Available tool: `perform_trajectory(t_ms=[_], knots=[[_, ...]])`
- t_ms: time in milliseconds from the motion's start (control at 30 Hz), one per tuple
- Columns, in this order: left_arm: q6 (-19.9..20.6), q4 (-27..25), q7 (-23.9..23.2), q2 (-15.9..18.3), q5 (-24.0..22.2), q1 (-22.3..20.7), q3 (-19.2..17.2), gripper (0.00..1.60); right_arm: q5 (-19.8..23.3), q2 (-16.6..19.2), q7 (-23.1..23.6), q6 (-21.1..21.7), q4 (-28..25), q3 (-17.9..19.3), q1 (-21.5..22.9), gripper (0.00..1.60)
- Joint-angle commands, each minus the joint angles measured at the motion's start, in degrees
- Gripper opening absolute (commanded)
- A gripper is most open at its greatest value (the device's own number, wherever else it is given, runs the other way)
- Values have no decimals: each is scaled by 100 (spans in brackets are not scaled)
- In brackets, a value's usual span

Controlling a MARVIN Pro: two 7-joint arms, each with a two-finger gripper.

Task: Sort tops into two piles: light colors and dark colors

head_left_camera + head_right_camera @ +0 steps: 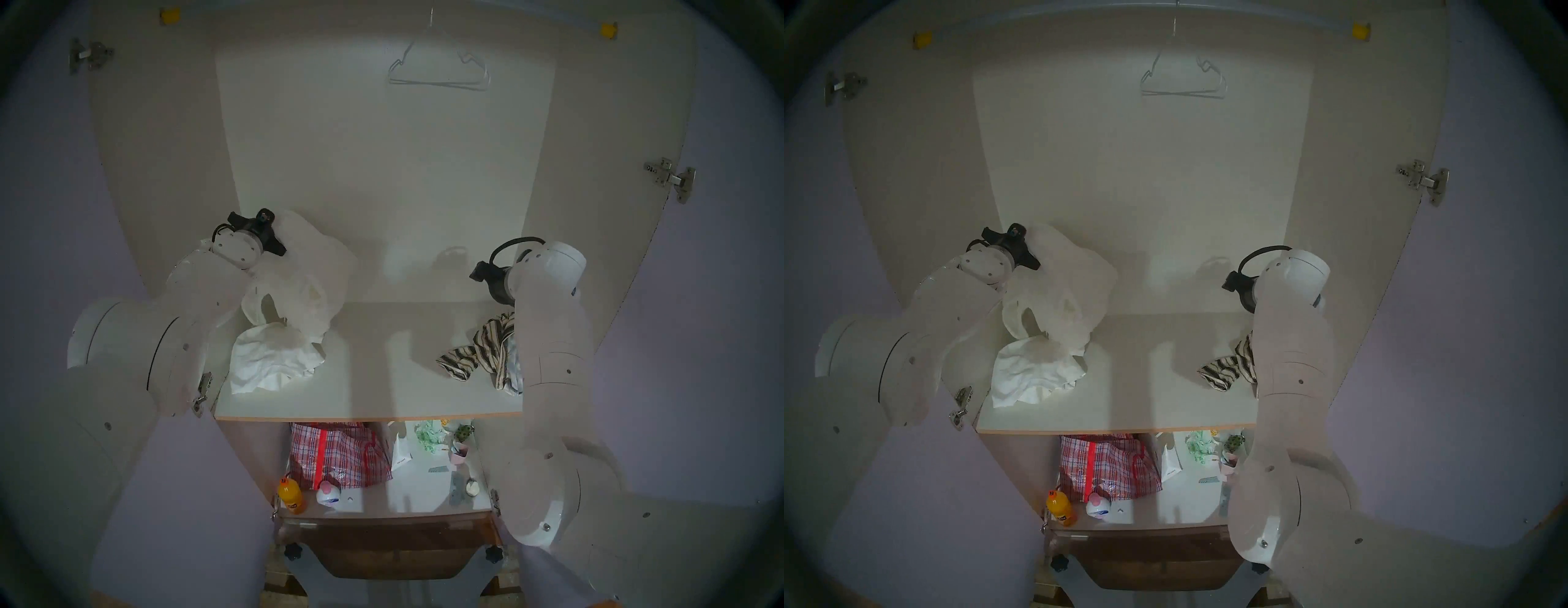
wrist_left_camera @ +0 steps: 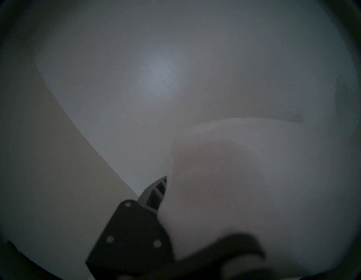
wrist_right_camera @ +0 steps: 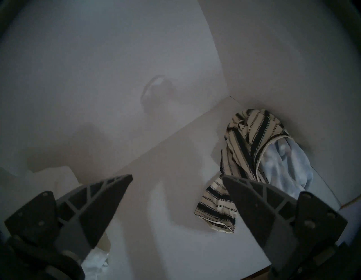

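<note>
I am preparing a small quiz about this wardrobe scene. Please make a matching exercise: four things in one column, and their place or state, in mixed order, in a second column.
Things:
1. left gripper
2. right gripper
3. striped top
4. red checked bag

Place or state:
A. lying on the right side of the upper shelf
B. open, holding nothing
C. on the lower shelf
D. shut on a thin white top, lifted

Pairs: 1-D, 2-B, 3-A, 4-C

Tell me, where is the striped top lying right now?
In the head view, the striped top lies on the right end of the wardrobe shelf, bunched against pale grey-blue cloth, below the open right hand.
</note>
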Motion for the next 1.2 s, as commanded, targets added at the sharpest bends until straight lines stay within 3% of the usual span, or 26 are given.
perform_trajectory(t_ms=[0,67,133,200,233,433,533,667,700,733,767,800,867,900,933,1067,1167], knots=[[238,211,309,-135,167,-86,160,0,84,180,648,-42,-241,-454,-29,160],[540,306,557,-151,543,-12,600,0,45,282,890,-61,-328,-595,-103,160],[710,401,628,-148,679,70,710,0,43,377,1103,-79,-368,-682,-155,160],[806,399,613,-101,1074,173,1053,0,27,425,1218,-92,-416,-733,-192,160],[874,381,505,-49,1541,230,1426,0,8,447,1270,-80,-401,-753,-189,160],[441,230,80,173,2893,286,2035,0,-36,447,1272,-61,-440,-814,-256,160],[263,120,85,184,3500,288,2336,0,-46,442,1273,-55,-464,-834,-275,160],[-226,-29,17,276,4171,275,2752,97,-60,441,1275,-46,-501,-855,-317,160],[-335,-56,6,319,4358,244,2847,160,-65,444,1280,-44,-512,-863,-332,160],[-847,-99,-181,356,4240,71,2732,160,-77,470,1316,-56,-573,-899,-390,160],[-847,-99,-181,356,4240,71,2732,160,-77,470,1316,-56,-573,-899,-390,160],[-1033,-94,-273,335,4188,-23,2601,160,-75,478,1330,-60,-586,-908,-405,160],[-1569,-77,-579,389,4496,-289,2787,160,-70,509,1372,-42,-599,-936,-419,160],[-1698,3,-460,368,4473,-434,2710,160,-84,527,1389,-95,-625,-958,-438,160],[-1698,3,-460,368,4473,-434,2710,160,-84,527,1389,-95,-625,-958,-438,160],[-1651,309,-390,155,3789,-696,1994,160,-147,534,1361,-267,-643,-1005,-478,160],[-1488,452,-361,106,3032,-707,1523,160,-203,577,1470,-598,-779,-1113,-604,160]])
